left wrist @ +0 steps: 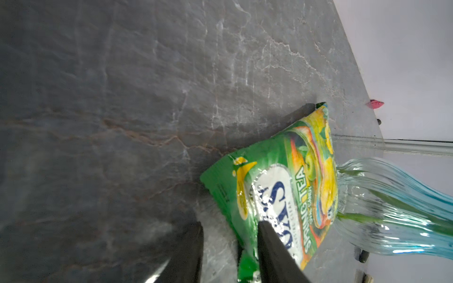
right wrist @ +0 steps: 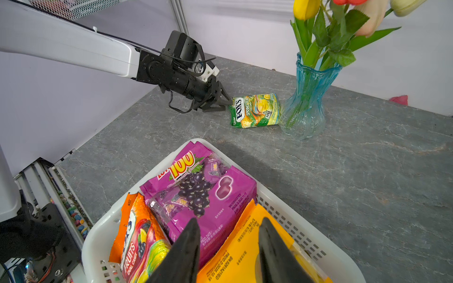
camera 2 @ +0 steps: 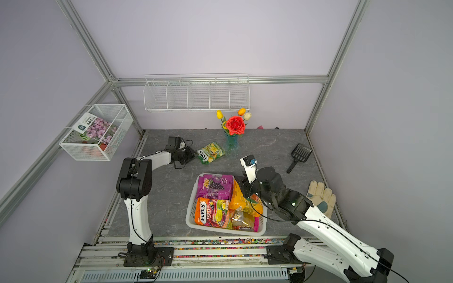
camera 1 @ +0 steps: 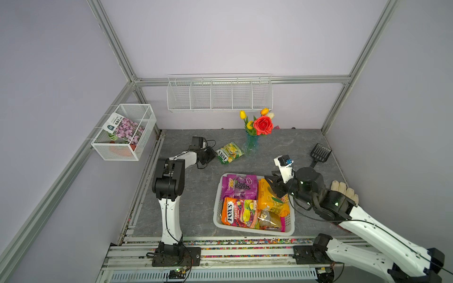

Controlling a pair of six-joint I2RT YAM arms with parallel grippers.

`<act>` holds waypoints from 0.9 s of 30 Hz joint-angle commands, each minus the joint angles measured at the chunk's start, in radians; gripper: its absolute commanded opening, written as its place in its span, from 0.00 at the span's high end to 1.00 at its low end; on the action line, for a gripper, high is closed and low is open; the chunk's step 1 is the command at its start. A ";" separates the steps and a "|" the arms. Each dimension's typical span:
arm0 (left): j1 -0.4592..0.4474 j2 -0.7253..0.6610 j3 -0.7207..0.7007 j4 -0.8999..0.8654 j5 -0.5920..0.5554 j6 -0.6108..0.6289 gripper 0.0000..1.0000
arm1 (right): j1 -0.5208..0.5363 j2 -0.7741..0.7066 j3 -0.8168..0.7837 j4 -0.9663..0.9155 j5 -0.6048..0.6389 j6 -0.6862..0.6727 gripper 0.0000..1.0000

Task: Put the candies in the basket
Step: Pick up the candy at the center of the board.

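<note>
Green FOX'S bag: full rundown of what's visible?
The green FOX'S bag is a glossy foil pouch with a white logo panel, "SPRING TEA" lettering and yellow-green fruit print. It lies flat on the grey tabletop, outside the basket. Its far end lies against or just short of the blue glass vase. The left tool is open at its near edge, one finger over the bag, not yet gripping.

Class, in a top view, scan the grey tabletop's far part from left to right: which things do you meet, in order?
left gripper → green FOX'S bag → blue vase → black scoop
</note>
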 commanded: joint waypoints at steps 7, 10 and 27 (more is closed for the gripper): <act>-0.024 0.070 0.072 0.018 0.027 -0.004 0.63 | -0.004 0.040 0.029 0.055 0.005 0.022 0.57; -0.025 0.091 0.087 0.030 0.029 -0.010 0.78 | -0.004 0.046 0.035 0.055 0.010 0.032 0.57; -0.054 -0.203 0.236 -0.284 0.053 0.474 1.00 | -0.005 0.169 0.168 0.010 -0.001 -0.192 0.54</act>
